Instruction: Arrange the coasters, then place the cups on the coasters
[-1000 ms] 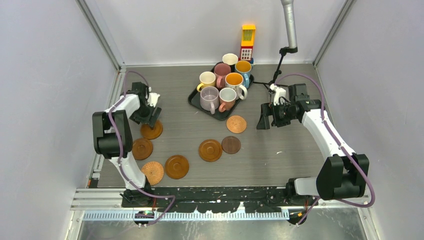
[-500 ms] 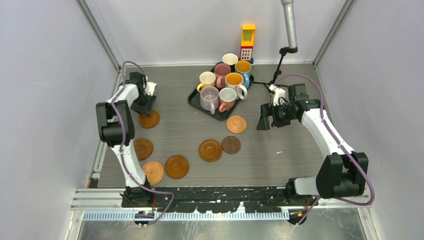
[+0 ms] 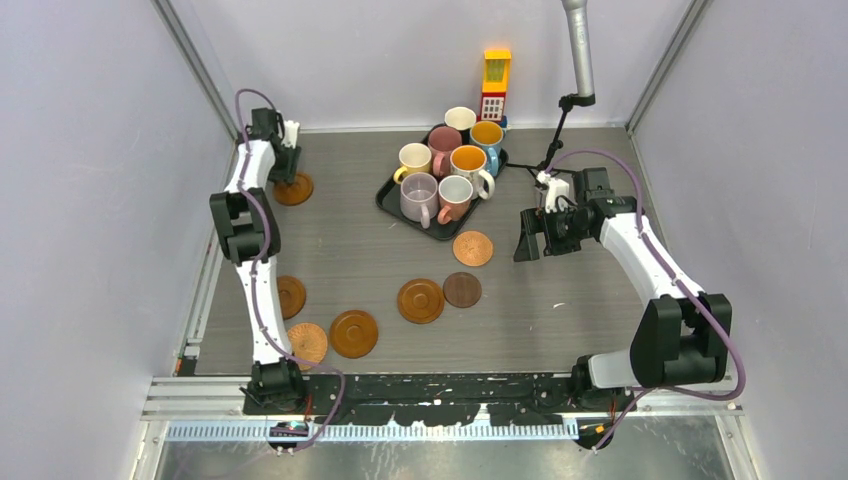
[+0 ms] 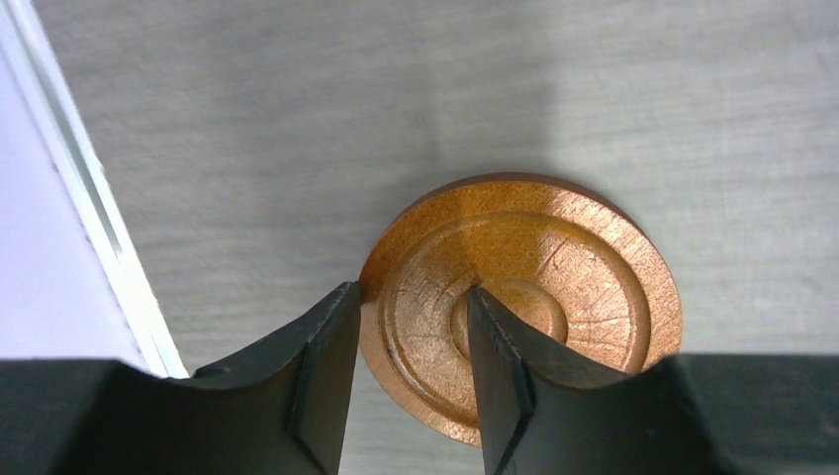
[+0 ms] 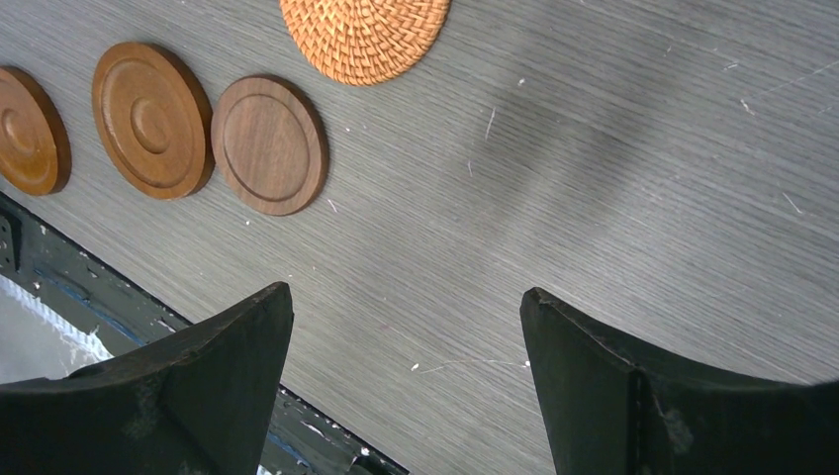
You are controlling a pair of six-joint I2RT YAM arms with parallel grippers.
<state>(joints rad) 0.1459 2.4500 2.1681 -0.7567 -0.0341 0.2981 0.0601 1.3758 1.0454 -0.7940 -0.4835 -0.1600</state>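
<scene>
L gripper (image 4: 411,302) is out at the back-left corner of the table (image 3: 560,320), close to the side wall. Its jaws are pinched in on the ringed coaster (image 4: 554,287) – one finger (image 4: 322,376) sits against the rim, the other (image 4: 500,386) is on the disc's face beside the centre boss. From the top cam that ringed coaster (image 3: 293,189) sits just under the L gripper (image 3: 285,170); I can't tell whether it's lifted or flat on the wood. R gripper (image 3: 528,245) hangs over bare table on the right side w/ jaws wide apart, nothing in them. On the wrist cam the R gripper (image 5: 406,297) has the woven coaster (image 5: 366,35), dark coaster (image 5: 269,143) and brown coaster (image 5: 150,119) ahead of it. Top cam: the woven coaster (image 3: 473,248) is just in front of the tray (image 3: 392,200), and the dark coaster (image 3: 462,289) is just beside the brown coaster (image 3: 421,300) mid-table. The front coaster (image 3: 354,333) and 2nd woven coaster (image 3: 307,342) sit near the front-left, and the edge coaster (image 3: 288,296) is partly behind the left arm. All seven cups (image 3: 419,190) stand packed on the tray at back centre – none on a coaster yet. The block tower (image 3: 495,80) stands behind the tray.
</scene>
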